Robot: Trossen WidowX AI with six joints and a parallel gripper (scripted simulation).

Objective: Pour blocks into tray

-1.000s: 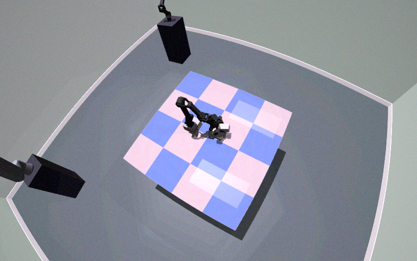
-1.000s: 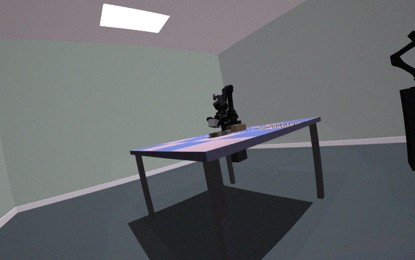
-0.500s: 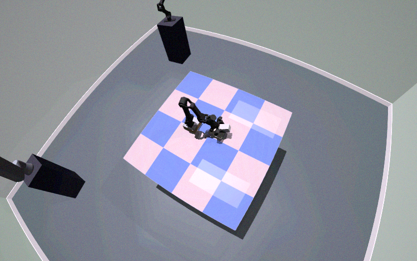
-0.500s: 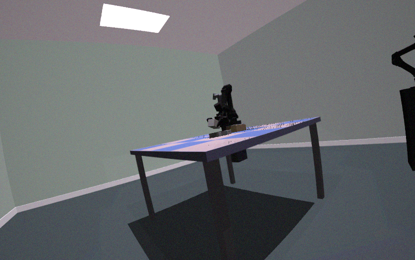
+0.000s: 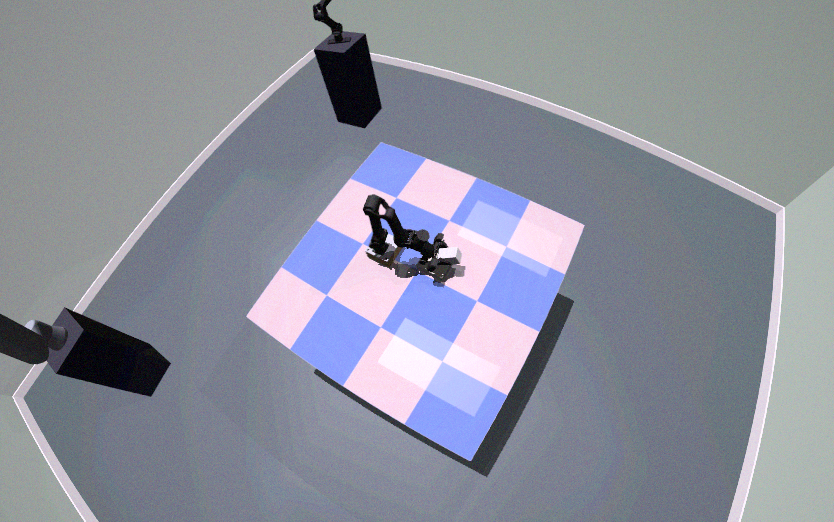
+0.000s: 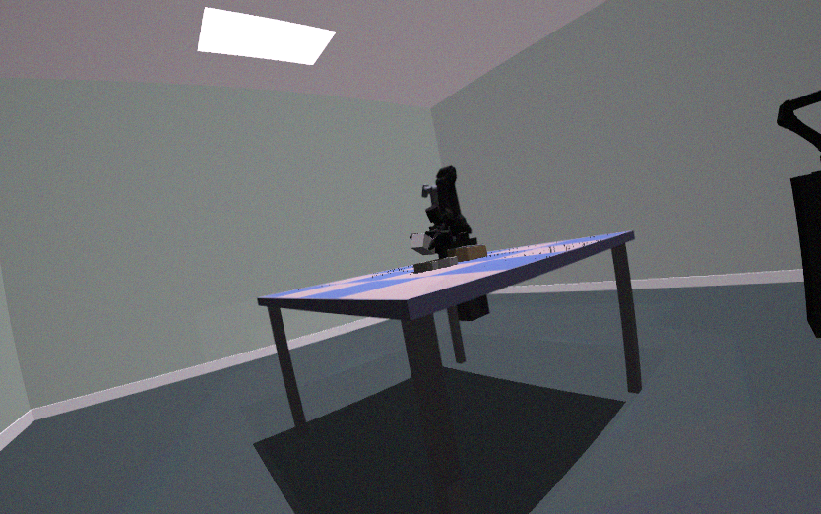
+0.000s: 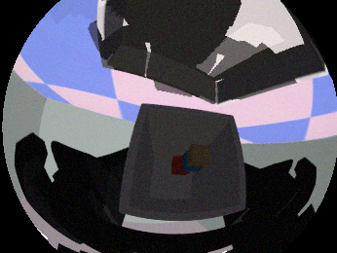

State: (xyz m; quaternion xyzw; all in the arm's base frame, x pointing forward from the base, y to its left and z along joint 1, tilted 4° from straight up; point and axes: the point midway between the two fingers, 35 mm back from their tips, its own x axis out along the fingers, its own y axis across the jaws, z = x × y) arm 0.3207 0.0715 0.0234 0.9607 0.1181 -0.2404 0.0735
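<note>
Fingers (image 5: 444, 253) (image 6: 420, 241): partway open, clamped on the cup (image 5: 449, 254) (image 6: 420, 243) (image 7: 168, 206), raised clear of the worktop (image 5: 424, 320) (image 6: 363, 287) (image 7: 73, 51). Tray (image 5: 440, 269) (image 6: 434, 265) (image 7: 129, 59) lay close by, below; a tan box (image 6: 470, 252) sat near the arm. Cup: one, square-sided, pale outside, slightly tilted. Inside, three blocks counted, probably: red (image 7: 178, 165), blue (image 7: 189, 165), orange-brown (image 7: 199, 155); dim interior.

The worktop (image 5: 424, 363) (image 6: 363, 285) is checked in blue and pale pink, with a dark purplish edge. The cup (image 5: 449, 254) (image 6: 420, 243) (image 7: 219, 195) is white outside and shadowed grey inside; its blocks are red (image 7: 179, 165), blue (image 7: 193, 162) and brownish orange (image 7: 199, 154). The arm (image 5: 396, 226) (image 6: 448, 193) is black. The walls (image 6: 212, 181) are grey-green, the floor (image 5: 246, 400) (image 6: 151, 460) slate blue-grey.
</note>
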